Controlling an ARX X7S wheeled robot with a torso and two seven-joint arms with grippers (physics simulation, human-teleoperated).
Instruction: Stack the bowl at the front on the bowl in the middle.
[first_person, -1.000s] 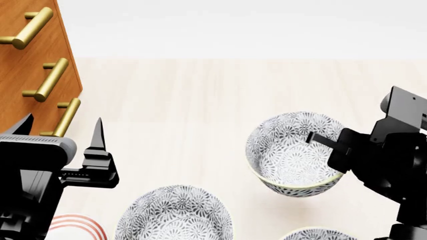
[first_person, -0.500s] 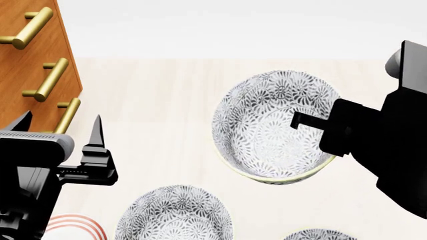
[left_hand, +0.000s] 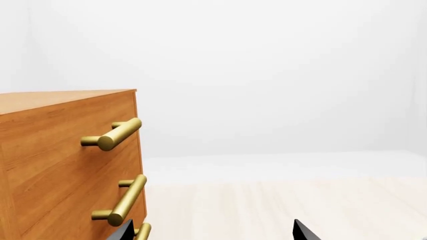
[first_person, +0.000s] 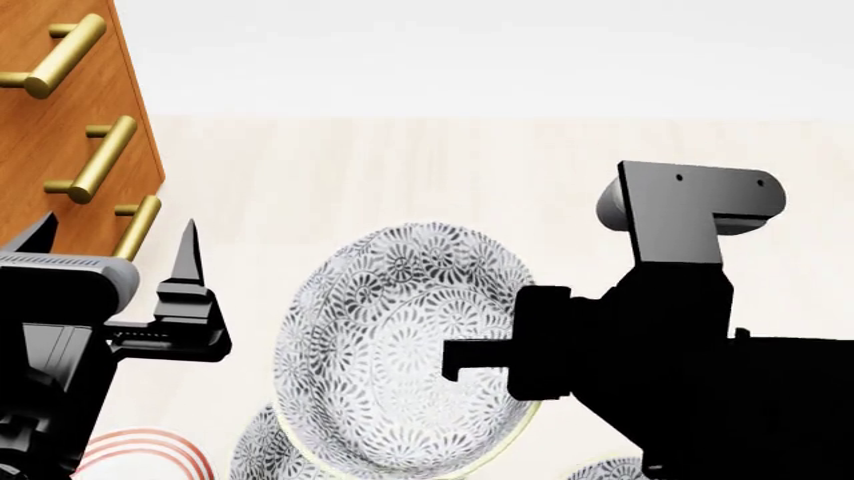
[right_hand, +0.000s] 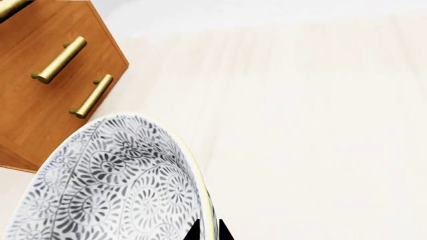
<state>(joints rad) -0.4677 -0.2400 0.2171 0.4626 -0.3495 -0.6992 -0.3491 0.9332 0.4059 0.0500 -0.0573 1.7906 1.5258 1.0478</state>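
Observation:
A grey floral-patterned bowl (first_person: 394, 345) hangs tilted in the air, its inside facing the head camera. My right gripper (first_person: 461, 360) is shut on its rim, one finger inside and one outside. The right wrist view shows the same bowl (right_hand: 113, 185) with my right gripper (right_hand: 208, 232) pinching its yellow-edged rim. Beneath it, mostly hidden, a second patterned bowl (first_person: 254, 452) rests on the table. A sliver of a third bowl (first_person: 611, 470) shows at the bottom right. My left gripper (first_person: 114, 240) stands open and holds nothing, left of the bowls; its fingertips show at the bottom edge of the left wrist view.
A wooden drawer cabinet (first_person: 67, 120) with brass handles stands at the left, close to my left gripper, and also shows as the cabinet (left_hand: 67, 165) and the cabinet (right_hand: 53, 80). A red-ringed plate (first_person: 140, 448) lies at the bottom left. The pale wooden table (first_person: 400, 170) stretches behind.
My right arm has carried the held bowl leftward and nearer the head camera, tilting it more, so it now covers the bowl at the lower left. The left arm has barely moved.

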